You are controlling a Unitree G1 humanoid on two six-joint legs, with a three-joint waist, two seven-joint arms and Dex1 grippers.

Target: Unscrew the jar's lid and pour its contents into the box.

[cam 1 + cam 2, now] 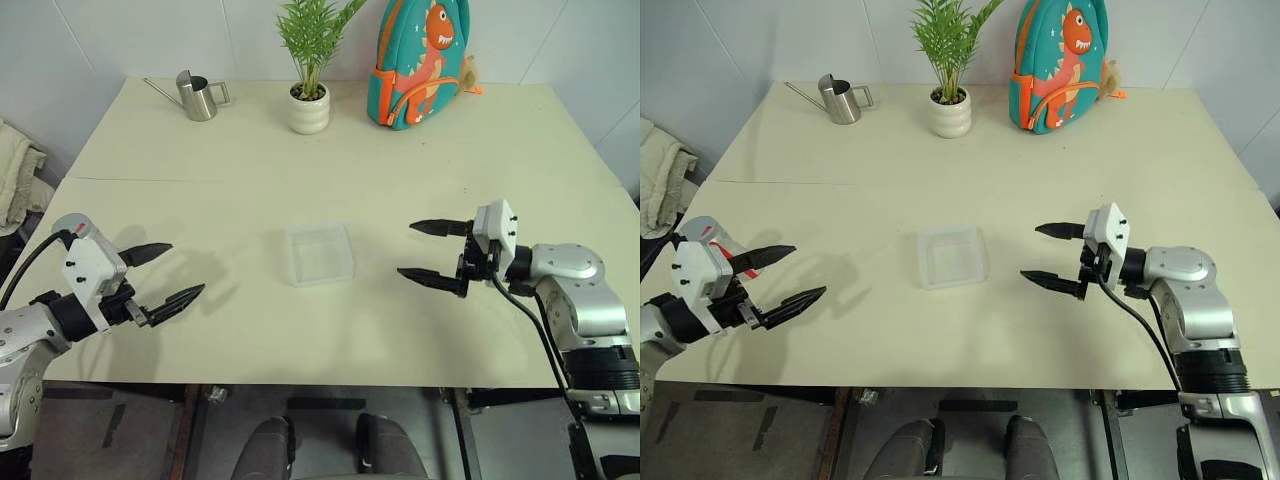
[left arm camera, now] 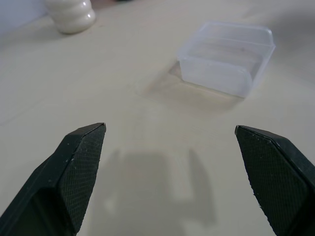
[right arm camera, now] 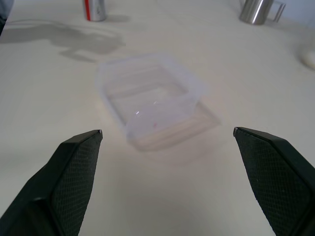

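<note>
I have both arms up over the table (image 1: 450,150) near its front edge. The left gripper (image 1: 187,268) is by the front-left corner with its fingers spread wide and nothing between them. The right gripper (image 1: 405,249) is toward the right edge, also spread wide and empty. The two point in at each other, with the box (image 1: 320,253) on the table between them, nearer the front edge than the back, touched by neither. From the right wrist I see the jar (image 3: 94,10) standing upright past the box, toward the left edge. Along the back edge are a can (image 1: 200,95), a plant (image 1: 309,108) and a backpack (image 1: 418,62).
</note>
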